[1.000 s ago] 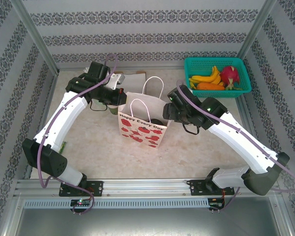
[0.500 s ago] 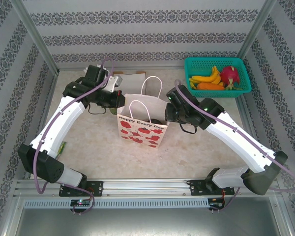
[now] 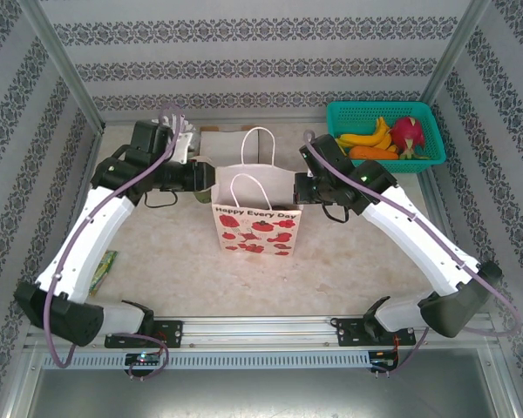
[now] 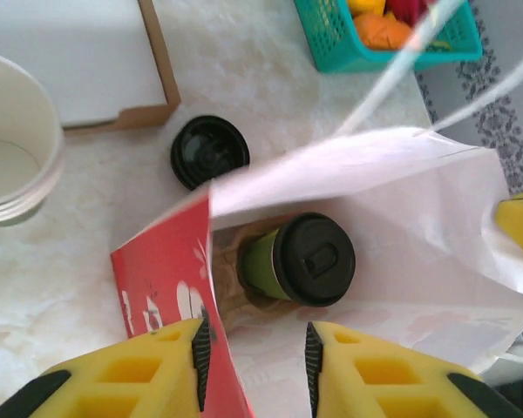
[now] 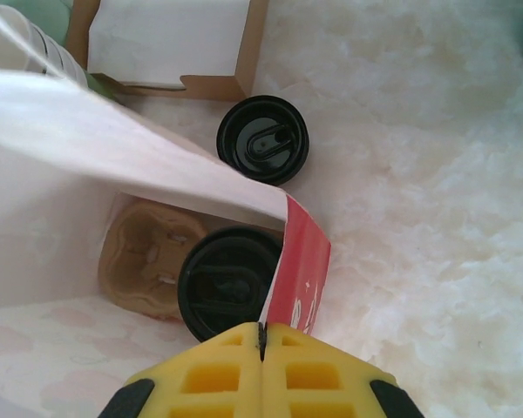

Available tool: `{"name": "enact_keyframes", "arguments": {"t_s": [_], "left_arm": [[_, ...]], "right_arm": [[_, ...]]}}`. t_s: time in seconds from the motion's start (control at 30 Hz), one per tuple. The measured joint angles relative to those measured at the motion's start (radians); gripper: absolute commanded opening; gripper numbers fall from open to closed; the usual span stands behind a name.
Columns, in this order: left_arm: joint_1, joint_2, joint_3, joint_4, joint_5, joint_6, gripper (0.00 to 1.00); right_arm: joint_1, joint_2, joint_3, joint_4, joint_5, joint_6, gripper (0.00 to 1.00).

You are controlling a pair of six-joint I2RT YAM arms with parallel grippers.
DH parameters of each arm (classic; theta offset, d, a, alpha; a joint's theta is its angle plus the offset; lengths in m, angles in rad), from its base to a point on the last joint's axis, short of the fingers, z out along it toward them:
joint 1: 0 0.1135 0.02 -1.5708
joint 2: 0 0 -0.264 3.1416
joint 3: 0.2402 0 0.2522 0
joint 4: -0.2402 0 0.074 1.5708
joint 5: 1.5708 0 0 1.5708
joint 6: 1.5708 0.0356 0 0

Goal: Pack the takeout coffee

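- Paper bag, white with red strawberry print, stands open in the middle of the table, both handles up.
- Takeout coffee is inside the bag, at its bottom: olive-green cup wall showing, black lid seated on top.
- A brown pulp carrier lies in the bag too, touching the cup. Cannot tell whether the cup stands in it or just against it.
- Left gripper hangs over the bag's left rim, yellow fingers apart. The red-printed wall edge runs up through the gap, close to one pad. Nothing clamped.
- Right gripper is at the bag's right rim, fingers pressed together with only a thin seam between. The bag's red-printed wall runs down into that seam, so it reads as pinched on the rim.
- Loose black lid lies flat on the table just outside the bag, on its far side.
- Shallow cardboard box sits beyond that lid, with an open pale cup beside it.
- Teal basket of fruit sits at the far right corner, well apart from the bag.
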Motion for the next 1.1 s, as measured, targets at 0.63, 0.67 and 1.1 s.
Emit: {"name": "enact_keyframes", "arguments": {"t_s": [0.63,0.67,1.1], "left_arm": [[0.186,-0.171,-0.243,0.241,-0.490,-0.246,0.95],[0.201,-0.171,-0.255,0.257,-0.490,-0.266,0.95],[0.262,-0.158,-0.299,0.338,-0.462,-0.375,0.94]], "right_arm": [[-0.003,0.125,0.044,0.137,-0.091,-0.045,0.01],[-0.003,0.131,0.044,0.147,-0.095,-0.055,0.01],[-0.021,0.165,0.076,0.187,-0.114,-0.183,0.00]]}}
